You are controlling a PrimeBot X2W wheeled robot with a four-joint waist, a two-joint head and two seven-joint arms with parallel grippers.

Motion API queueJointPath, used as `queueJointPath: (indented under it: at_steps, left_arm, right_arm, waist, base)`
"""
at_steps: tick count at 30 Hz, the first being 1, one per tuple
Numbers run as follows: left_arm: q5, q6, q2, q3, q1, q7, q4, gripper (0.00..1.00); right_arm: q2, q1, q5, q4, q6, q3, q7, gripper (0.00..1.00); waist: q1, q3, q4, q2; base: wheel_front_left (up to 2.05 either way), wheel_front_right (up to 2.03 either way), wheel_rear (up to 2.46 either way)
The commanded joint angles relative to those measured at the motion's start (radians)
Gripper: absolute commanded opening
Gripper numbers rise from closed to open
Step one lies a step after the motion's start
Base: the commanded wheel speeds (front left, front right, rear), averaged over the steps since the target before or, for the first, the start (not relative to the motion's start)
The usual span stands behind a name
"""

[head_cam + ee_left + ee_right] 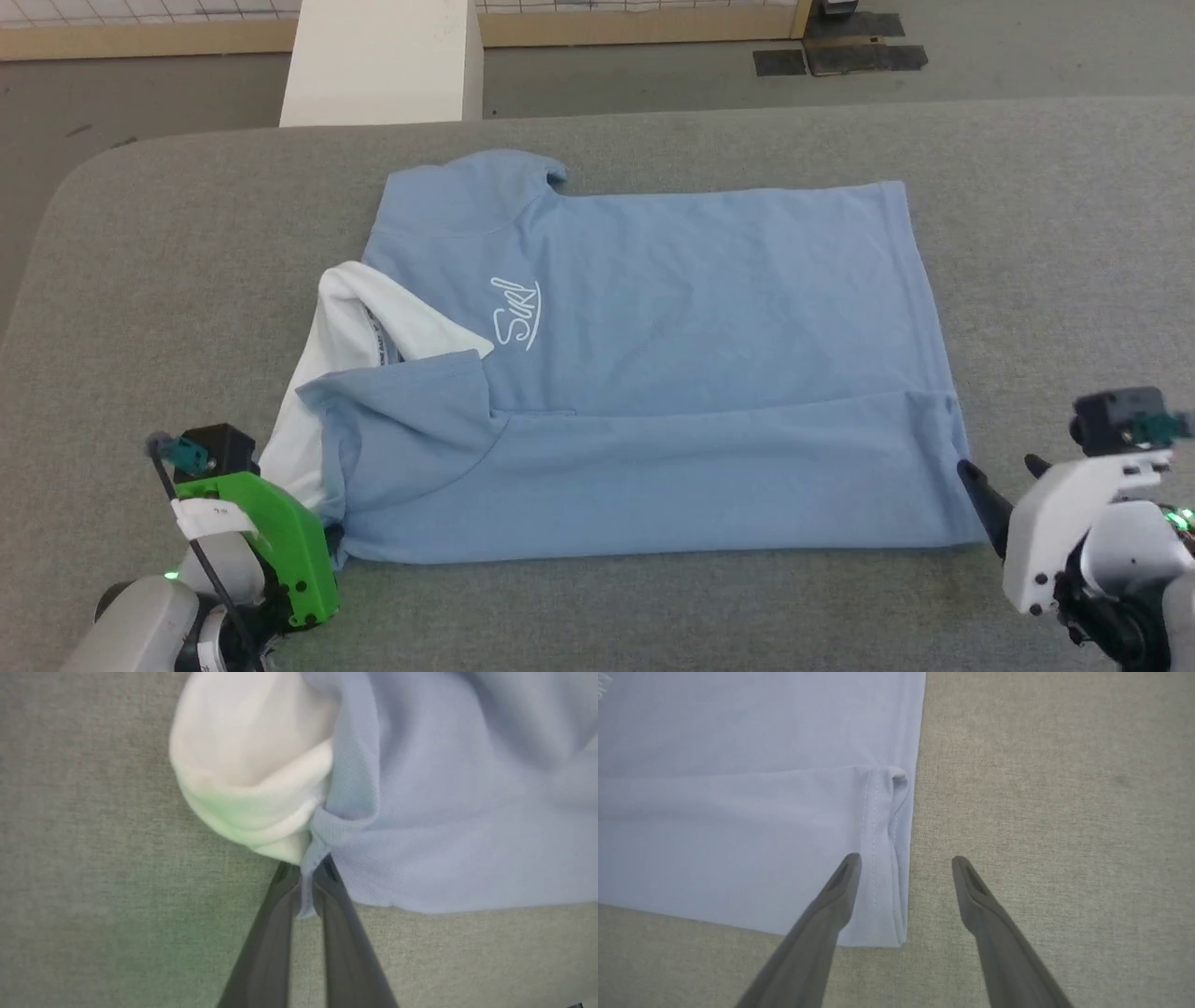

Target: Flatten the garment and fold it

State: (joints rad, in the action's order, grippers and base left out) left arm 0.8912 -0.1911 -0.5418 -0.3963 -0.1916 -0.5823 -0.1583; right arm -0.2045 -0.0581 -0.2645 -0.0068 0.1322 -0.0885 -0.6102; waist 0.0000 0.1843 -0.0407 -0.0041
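The garment (pixel 653 373), a light blue polo shirt with a white script logo, lies spread on the grey table, its near strip folded over and its white collar (pixel 345 327) at the left. My left gripper (pixel 306 872) is shut on the shirt's near-left corner (pixel 303 896), right beside the white collar (pixel 252 765); in the head view the left gripper (pixel 329 541) sits at that corner. My right gripper (pixel 906 863) is open and straddles the hem (pixel 887 858) at the near-right corner, one finger over the cloth and one over bare table. From the head, the right gripper (pixel 999 471) shows at that corner.
The grey padded table (pixel 140 280) extends well beyond the shirt to the left and right, with a rounded far-left corner. Beyond its far edge stand a white pillar (pixel 383 61) and dark floor mats (pixel 840 51).
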Motion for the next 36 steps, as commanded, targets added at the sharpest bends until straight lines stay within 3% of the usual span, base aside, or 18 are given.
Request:
queueJointPath:
  at_steps: [1,7,14,15,16,17,29,36]
  left_arm:
    - [0.004,-0.01,0.0,0.001,0.024,0.005,0.014,0.0]
    - [0.007,-0.019,-0.014,0.019,0.031,0.016,0.094,0.0]
    - [0.015,-0.023,-0.019,0.035,0.038,0.03,0.132,0.0]
    - [0.017,-0.024,-0.019,0.038,0.04,0.033,0.136,0.0]
    - [0.02,-0.024,-0.019,0.04,0.042,0.035,0.138,0.0]
    - [0.025,-0.023,-0.016,0.044,0.045,0.039,0.141,0.0]
    - [0.042,-0.042,-0.005,0.065,0.066,0.062,0.156,0.0]
    - [0.053,-0.093,-0.021,0.092,0.119,0.055,0.241,0.0]
  right_arm:
    - [-0.009,-0.032,0.023,0.017,-0.002,0.011,-0.086,1.0]
    - [-0.027,-0.096,0.082,0.031,-0.002,0.062,-0.354,1.0]
    - [-0.012,-0.093,0.092,0.04,-0.002,0.087,-0.47,1.0]
    - [-0.006,-0.091,0.088,0.042,-0.002,0.079,-0.478,0.43]
    - [-0.002,-0.089,0.087,0.042,-0.002,0.075,-0.482,0.18]
    - [-0.002,-0.088,0.086,0.039,-0.002,0.075,-0.483,0.0]
    - [0.001,-0.098,0.04,0.001,-0.002,-0.004,-0.414,0.0]
    - [-0.036,-0.045,-0.017,-0.07,-0.002,-0.039,-0.44,0.0]
  waist:
    - [0.0,0.014,0.011,0.0041]
    - [0.0,0.057,0.044,0.0041]
    - [0.0,0.078,0.064,0.0041]
    - [0.0,0.078,0.065,0.0041]
    - [0.0,0.077,0.066,0.0041]
    - [0.0,0.076,0.066,0.0041]
    - [0.0,-0.019,0.056,0.0041]
    - [0.0,-0.101,0.051,0.0041]
  base:
    - [0.0,0.0,0.0]
    - [0.0,0.0,0.0]
    - [0.0,0.0,0.0]
    - [0.0,0.0,0.0]
    - [0.0,0.0,0.0]
    - [0.0,0.0,0.0]
    - [0.0,0.0,0.0]
    - [0.0,0.0,0.0]
